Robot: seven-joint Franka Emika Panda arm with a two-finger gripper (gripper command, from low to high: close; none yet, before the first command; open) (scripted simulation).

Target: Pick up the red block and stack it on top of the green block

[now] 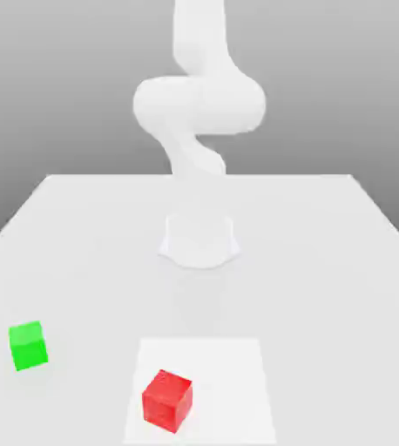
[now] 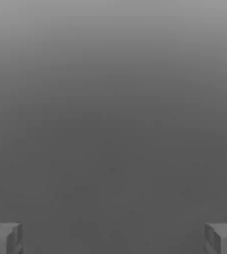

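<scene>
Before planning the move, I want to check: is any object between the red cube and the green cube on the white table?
Nothing visible is. The small red cube and small green cube sit apart, with bare white table between them.

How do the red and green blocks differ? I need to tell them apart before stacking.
The red block lies on a paler square patch of the table; the green block sits on the plain tabletop, toward the exterior view's left. Red looks larger and nearer the camera, turned corner-on; green looks smaller. Both are cubes resting flat, apart, untouched.
</scene>
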